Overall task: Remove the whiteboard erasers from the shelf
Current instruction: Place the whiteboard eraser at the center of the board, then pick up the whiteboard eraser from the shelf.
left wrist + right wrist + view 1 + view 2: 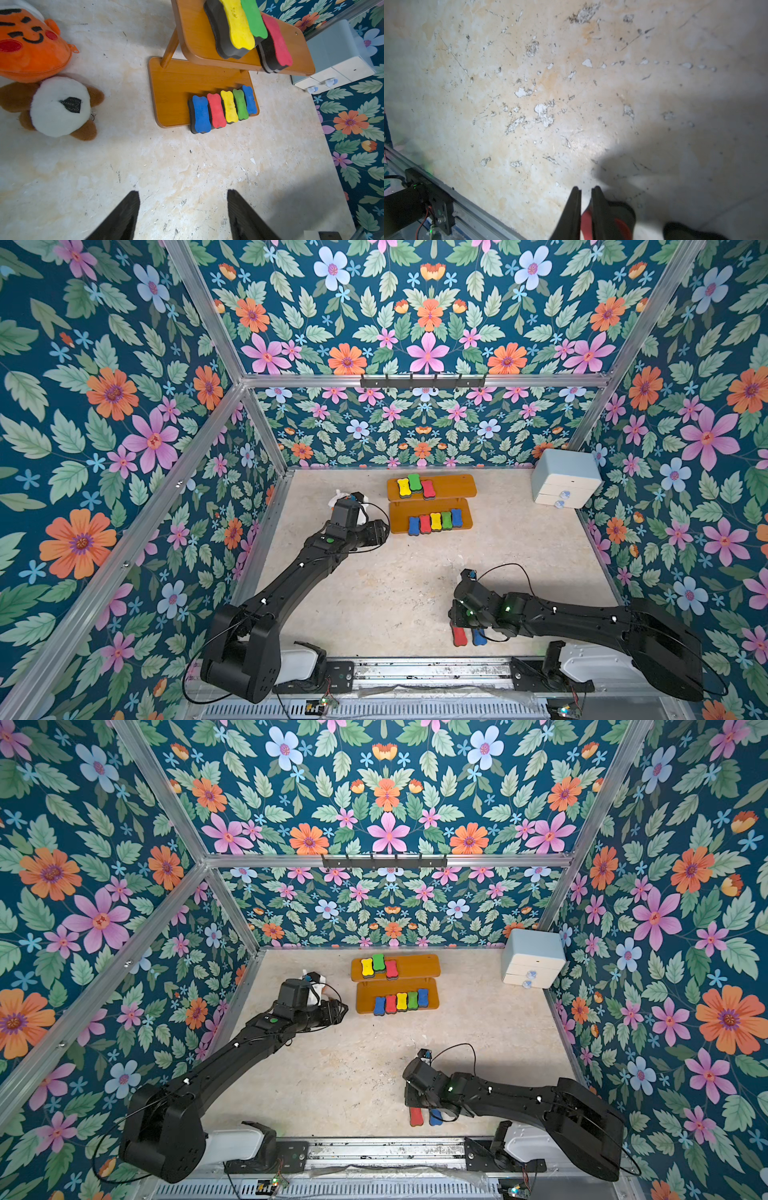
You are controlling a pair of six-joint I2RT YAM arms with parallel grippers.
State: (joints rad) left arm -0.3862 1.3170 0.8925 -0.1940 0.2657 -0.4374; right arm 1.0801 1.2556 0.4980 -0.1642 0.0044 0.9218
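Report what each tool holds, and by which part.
Nothing is held. The left tool is open and empty; the right tool is nearly shut above the red eraser, not gripping it.

A pale blue-white drawer box (566, 479) was set in the far right corner of the tabletop (374, 580). An orange plush toy (31, 45) and a brown-white plush toy (56, 108) were laid touching near the left edge. A dark hook rail (422, 382) was mounted above the far edge.

Only legible txt was "MADE" on small black tag (70, 104) of brown-white plush (56, 108); rest of tag too small to read. No other txt/nos.
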